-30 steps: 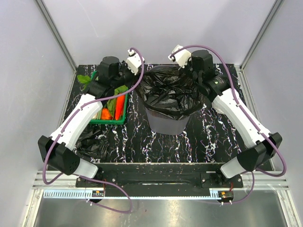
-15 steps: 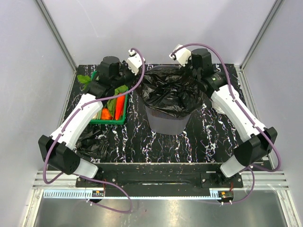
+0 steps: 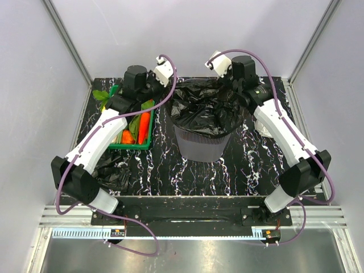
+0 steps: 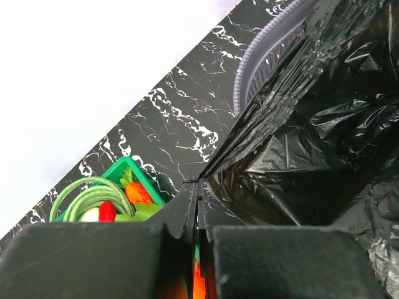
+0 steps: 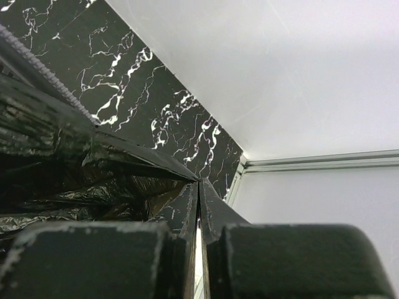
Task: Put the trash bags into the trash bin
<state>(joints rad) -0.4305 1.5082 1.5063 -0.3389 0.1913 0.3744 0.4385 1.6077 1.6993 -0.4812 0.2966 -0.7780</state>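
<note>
My left end effector (image 4: 198, 185) and right end effector (image 5: 199, 184) are each clamped on a taut edge of the black trash bag (image 3: 203, 111) draped over the mouth of the grey trash bin (image 3: 197, 146), while a second trash bag (image 3: 111, 170) lies crumpled on the surface (image 3: 250, 165) near the green crate (image 3: 132, 145).

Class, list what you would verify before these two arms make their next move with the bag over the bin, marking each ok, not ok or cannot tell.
1. Left pincer shut on the trash bag film: ok.
2. Right pincer shut on that bag's other side: ok.
3. Bag over the mouth of the trash bin: ok.
4. Bag wholly inside the bin: not ok, heaped above the rim.
5. Second trash bag binned: not ok, lying on the table.
6. Film untorn: cannot tell.
</note>
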